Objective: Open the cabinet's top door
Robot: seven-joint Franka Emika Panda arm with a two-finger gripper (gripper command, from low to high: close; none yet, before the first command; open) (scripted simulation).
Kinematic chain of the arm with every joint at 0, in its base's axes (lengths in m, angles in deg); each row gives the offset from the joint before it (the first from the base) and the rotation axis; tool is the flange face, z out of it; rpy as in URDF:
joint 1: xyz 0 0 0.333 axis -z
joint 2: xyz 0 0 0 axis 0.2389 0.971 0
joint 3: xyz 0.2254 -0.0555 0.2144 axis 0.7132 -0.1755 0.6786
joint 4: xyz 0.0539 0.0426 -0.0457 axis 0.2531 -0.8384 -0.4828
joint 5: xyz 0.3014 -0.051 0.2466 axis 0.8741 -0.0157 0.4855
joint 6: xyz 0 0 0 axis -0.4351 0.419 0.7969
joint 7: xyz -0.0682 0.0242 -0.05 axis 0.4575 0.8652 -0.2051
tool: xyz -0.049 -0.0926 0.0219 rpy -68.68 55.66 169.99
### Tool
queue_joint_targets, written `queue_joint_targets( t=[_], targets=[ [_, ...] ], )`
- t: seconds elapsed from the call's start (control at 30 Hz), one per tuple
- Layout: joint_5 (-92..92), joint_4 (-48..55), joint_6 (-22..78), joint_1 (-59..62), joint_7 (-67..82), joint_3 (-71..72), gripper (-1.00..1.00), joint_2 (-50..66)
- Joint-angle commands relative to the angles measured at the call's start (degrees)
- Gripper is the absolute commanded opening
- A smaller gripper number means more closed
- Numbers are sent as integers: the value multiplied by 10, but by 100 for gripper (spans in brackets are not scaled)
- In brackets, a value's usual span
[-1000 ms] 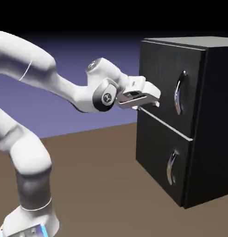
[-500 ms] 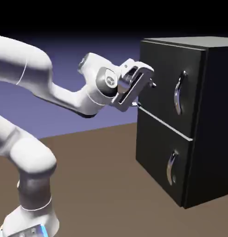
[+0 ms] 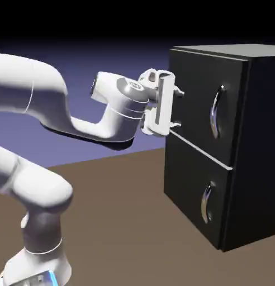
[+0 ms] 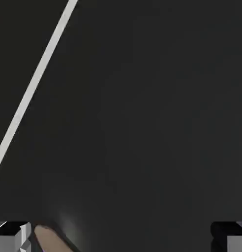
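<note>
The matte-black cabinet (image 3: pixel 257 151) stands at the exterior view's right. Its top door (image 3: pixel 193 95) is shut and carries a long curved silver handle (image 3: pixel 216 111). My gripper (image 3: pixel 178 109) is open, one fingertip above the other, right in front of the top door's left part. It sits left of the handle and holds nothing. In the hand view the black door panel (image 4: pixel 142 123) fills the picture, and my gripper (image 4: pixel 121 237) shows only its two grey tips at the bottom corners. A pale rounded shape (image 4: pixel 50 240) lies beside the left tip; I cannot tell what it is.
A pale grey strip (image 3: pixel 201 148) separates the top door from the shorter lower door (image 3: pixel 187 190), which has a small silver handle (image 3: pixel 207 202). The same strip (image 4: pixel 37 78) runs slantwise in the hand view. The brown table (image 3: pixel 117 223) spreads under the arm.
The hand has rolled about a quarter turn, so the fingers now stand one above the other, and the wrist has swung up. The jaws stayed open.
</note>
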Motion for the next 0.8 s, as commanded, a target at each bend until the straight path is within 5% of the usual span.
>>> queue_joint_targets(
  t=[0.0, 0.77],
  targets=[
    [-25, 3, 2, -7, 8, -8, 0, -3],
    [-565, 63, 41, -164, 190, -189, 0, -78]
  ],
)
